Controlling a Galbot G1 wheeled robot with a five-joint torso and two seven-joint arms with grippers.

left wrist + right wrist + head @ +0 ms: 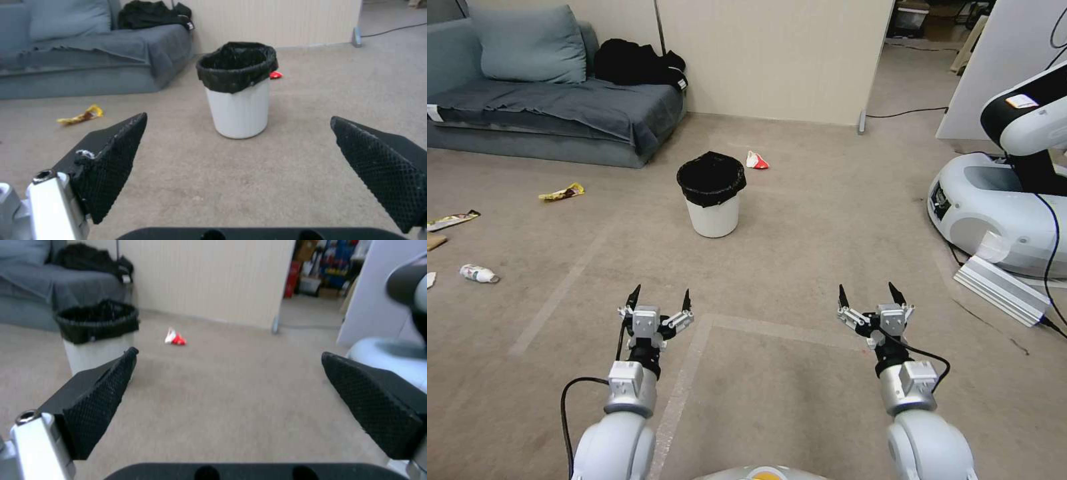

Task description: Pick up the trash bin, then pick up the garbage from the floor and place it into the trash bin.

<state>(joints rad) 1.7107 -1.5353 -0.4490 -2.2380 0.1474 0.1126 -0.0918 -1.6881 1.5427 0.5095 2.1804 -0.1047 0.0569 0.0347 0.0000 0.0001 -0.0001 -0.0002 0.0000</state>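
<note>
Nothing done yet: trash bin (712,193) standing on floor well ahead, unlifted. Left gripper (659,298) and right gripper (867,294) hovering near, both spread wide, holding nothing. Red-white packet (756,161) lying just beyond bin; yellow wrapper (562,193) and bottle (478,273) (possibly plastic) waiting far left.

Trash bin (714,213): white body, black liner. Packet (756,161): red/white. Wrapper (562,193): yellow/brown. Sofa (560,113): grey-blue. Carpet (800,267): beige. Finger pads (111,166): black, diamond-textured.

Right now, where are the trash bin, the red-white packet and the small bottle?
trash bin (714,217): head view, white side wall below the black liner.
red-white packet (757,161): head view, middle of the crumpled packet.
small bottle (478,273): head view, its labelled body.
</note>
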